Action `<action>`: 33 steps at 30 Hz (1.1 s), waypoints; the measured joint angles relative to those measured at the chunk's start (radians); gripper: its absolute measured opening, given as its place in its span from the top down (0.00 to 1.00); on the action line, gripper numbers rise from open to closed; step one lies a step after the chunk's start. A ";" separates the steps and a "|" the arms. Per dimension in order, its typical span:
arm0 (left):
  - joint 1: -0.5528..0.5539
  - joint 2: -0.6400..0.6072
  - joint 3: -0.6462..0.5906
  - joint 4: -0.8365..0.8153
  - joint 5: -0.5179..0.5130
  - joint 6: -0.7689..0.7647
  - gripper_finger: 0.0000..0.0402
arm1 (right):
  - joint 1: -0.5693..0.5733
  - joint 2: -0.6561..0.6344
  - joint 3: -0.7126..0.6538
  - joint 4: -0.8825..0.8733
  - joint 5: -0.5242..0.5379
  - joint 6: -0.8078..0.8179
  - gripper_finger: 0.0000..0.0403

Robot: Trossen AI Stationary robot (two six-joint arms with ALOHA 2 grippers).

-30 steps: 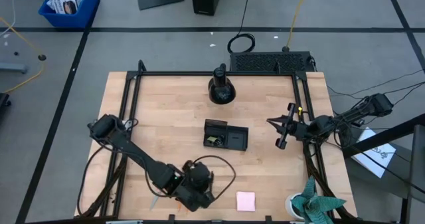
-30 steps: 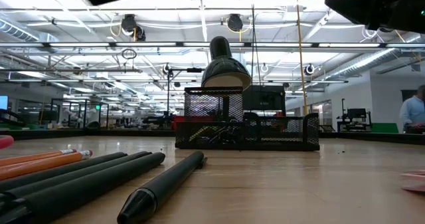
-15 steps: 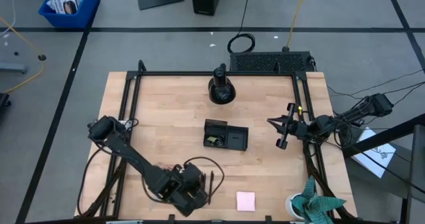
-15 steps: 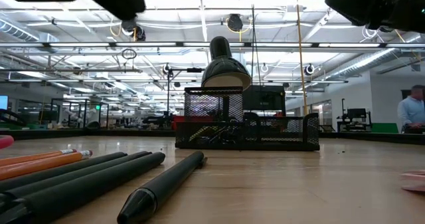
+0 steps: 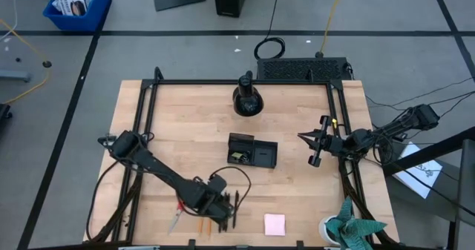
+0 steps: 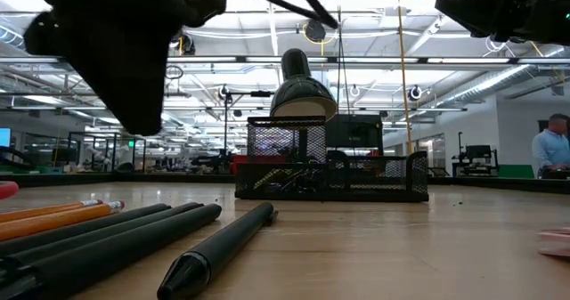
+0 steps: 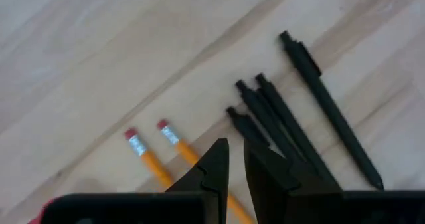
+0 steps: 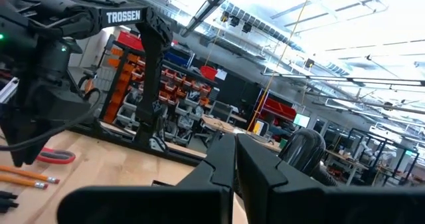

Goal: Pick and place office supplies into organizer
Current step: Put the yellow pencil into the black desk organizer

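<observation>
Left gripper (image 7: 236, 159), jaws nearly together and holding nothing, is hovering above four black pens (image 7: 279, 127); two orange pencils (image 7: 156, 154) are lying just beside. Right gripper (image 5: 315, 147), jaws together, is waiting near the table (image 5: 185, 142) edge.

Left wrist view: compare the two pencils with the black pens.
The orange pencils carry pink erasers on silver bands; the black pens are dark all over. The pencils are two, lying side by side; the pens are more, most bunched together and one lying apart. All lie flat on the wooden table, roughly parallel.
</observation>
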 joint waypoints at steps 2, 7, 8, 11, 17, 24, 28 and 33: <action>-0.005 0.000 0.000 -0.044 0.021 -0.014 0.87 | 0.000 0.000 0.000 0.000 0.000 0.000 0.98; -0.007 0.008 0.000 -0.132 0.031 -0.052 0.87 | 0.000 0.000 0.000 0.000 0.001 0.015 0.98; -0.007 0.008 0.000 -0.145 0.030 -0.061 0.87 | 0.000 0.000 0.000 0.000 0.001 0.018 0.98; -0.007 0.008 0.000 -0.150 0.030 -0.067 0.87 | 0.000 0.000 0.000 0.000 0.001 0.022 0.98; -0.014 0.008 0.000 -0.148 0.038 -0.104 0.86 | 0.000 0.000 0.000 0.000 0.002 0.030 0.98; -0.013 0.008 0.000 -0.162 0.053 -0.105 0.74 | 0.000 0.000 0.000 0.000 0.002 0.030 0.98; -0.013 0.008 0.000 -0.174 0.055 -0.113 0.70 | 0.000 0.000 0.000 0.000 0.002 0.030 0.98; -0.023 0.009 0.000 -0.171 0.049 -0.132 0.66 | 0.000 0.000 0.000 0.000 0.002 0.030 0.98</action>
